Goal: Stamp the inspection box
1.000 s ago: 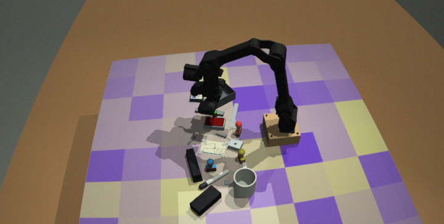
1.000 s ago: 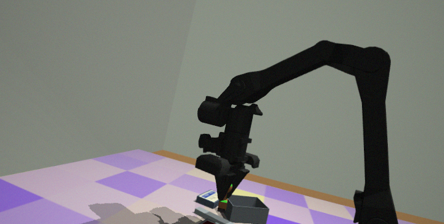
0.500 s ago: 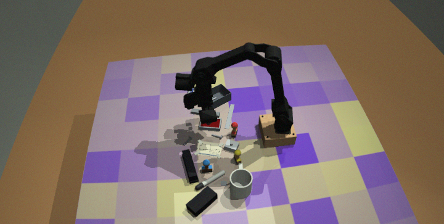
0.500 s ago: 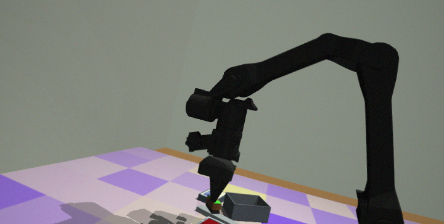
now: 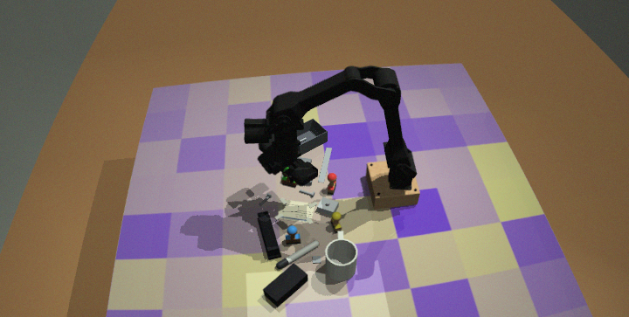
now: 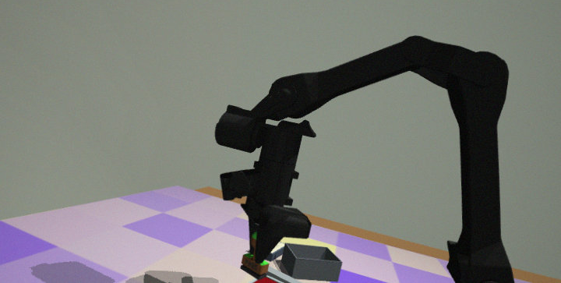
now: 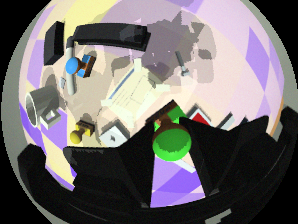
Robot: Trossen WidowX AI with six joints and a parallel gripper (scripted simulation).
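Observation:
My gripper [image 5: 295, 180] [image 6: 257, 256] [image 7: 166, 123] is shut on the green stamp [image 5: 286, 177] [image 6: 255, 263] [image 7: 172, 144], which has a round green knob and a wooden base; its lettering cannot be read. It is held above the bench, near the red ink pad [image 6: 267, 280] [image 7: 200, 118]. The pad is hidden behind the gripper in the top view. The pale card [image 5: 295, 212] [image 7: 131, 96] lies in front of the stamp, with thin printed lines; its box is too small to make out. The stamp's underside is hidden.
A red stamp [image 5: 332, 177], a blue stamp [image 5: 292, 230] [image 7: 73, 65], a yellow stamp [image 5: 336, 217] [image 7: 76, 136] and a grey block [image 5: 327, 207] [image 7: 114, 139] stand around the card. A black bar [image 5: 268, 235], marker [image 5: 299, 253], mug [image 5: 340, 266] and black block [image 5: 285, 285] lie beyond. A dark tray [image 6: 310, 269] stands behind.

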